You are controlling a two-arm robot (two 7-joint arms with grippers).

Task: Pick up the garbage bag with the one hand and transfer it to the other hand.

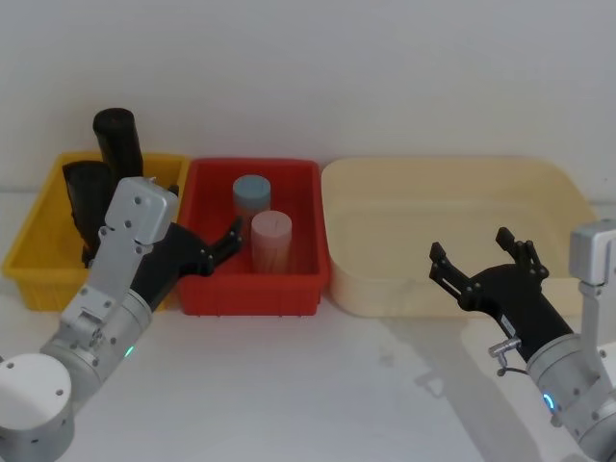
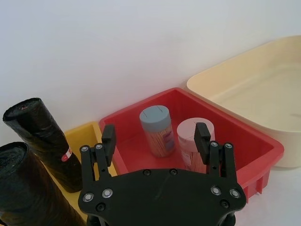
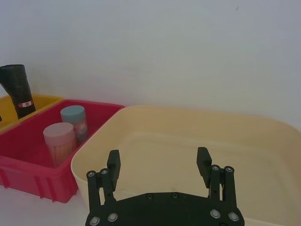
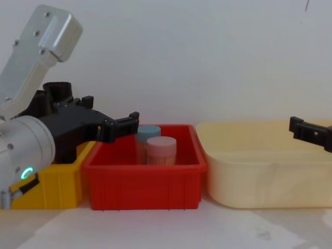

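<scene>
The garbage bag (image 1: pixel 117 140) is a glossy black roll standing upright at the back of the yellow bin (image 1: pixel 38 241); it carries a small red label (image 2: pixel 67 154) and also shows in the right wrist view (image 3: pixel 16 89). A second black roll (image 1: pixel 87 197) leans in front of it. My left gripper (image 1: pixel 223 248), on the green-ringed arm, is open and empty above the red bin's left wall, to the right of both rolls (image 2: pixel 155 137) (image 4: pixel 127 124). My right gripper (image 1: pixel 472 248), on the blue-ringed arm, hangs open and empty at the cream tub's front edge (image 3: pixel 158 161).
The red bin (image 1: pixel 217 294) in the middle holds a blue-lidded jar (image 1: pixel 252 195) and a pink-lidded jar (image 1: pixel 271 241). A large cream tub (image 1: pixel 385 279) stands to the right. A white wall runs close behind the bins. The white tabletop lies in front of them.
</scene>
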